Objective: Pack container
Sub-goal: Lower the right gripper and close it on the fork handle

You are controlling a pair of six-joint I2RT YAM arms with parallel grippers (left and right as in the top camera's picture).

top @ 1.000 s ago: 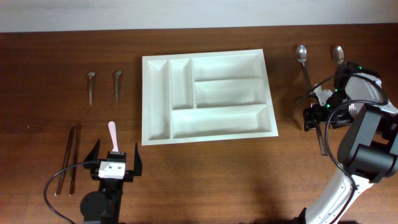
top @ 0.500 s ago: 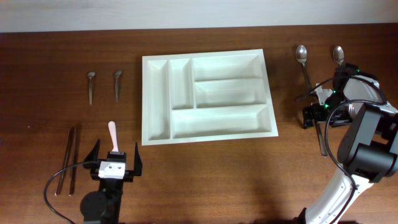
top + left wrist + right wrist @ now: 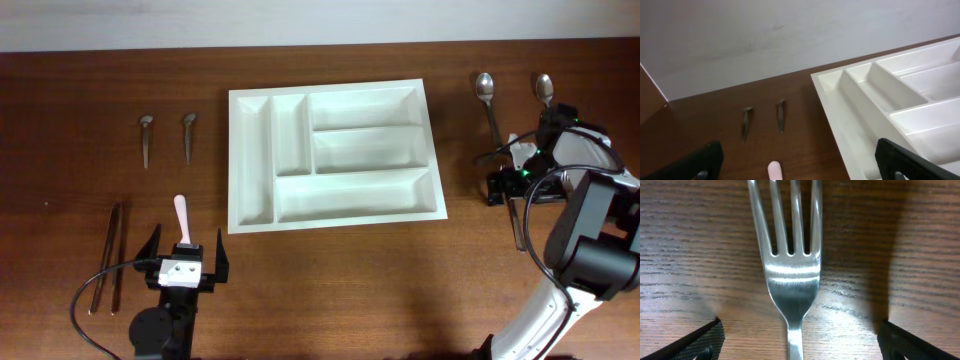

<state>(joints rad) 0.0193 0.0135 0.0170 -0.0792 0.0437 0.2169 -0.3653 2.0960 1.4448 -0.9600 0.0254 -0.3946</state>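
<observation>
White cutlery tray [image 3: 333,156] is the landmark. It lies flat on the dark wood table [image 3: 330,300], about mid-width, nearer the far edge. It has two narrow upright compartments on its left side and three long horizontal ones on its right, all showing bare white plastic.

Left of the tray, well apart from it: two small spoons [image 3: 146,138] [image 3: 188,136] lie side by side with bowls at the far end. Further left and nearer the front are two thin dark chopsticks [image 3: 110,258], roughly parallel. A pale pink handle [image 3: 180,214] lies front-left of the tray's near-left corner.

Left gripper [image 3: 186,252] sits front-left of the tray, just in front of the pink handle's near end. Its jaws are spread wide with nothing between the pads. In the left wrist view both fingertips [image 3: 695,162] are at the frame's bottom corners and the pink tip shows low between them, untouched.

Right of the tray: two larger spoons [image 3: 487,100] [image 3: 545,92] lie with bowls at the far end. A metal fork [image 3: 792,275] lies flat on the wood to the tray's right, level with its near-right corner.

Right gripper [image 3: 801,341] is low over the fork, jaws fully apart. One finger is on each side of the fork's neck, both clear of the metal, so it grips nothing.
</observation>
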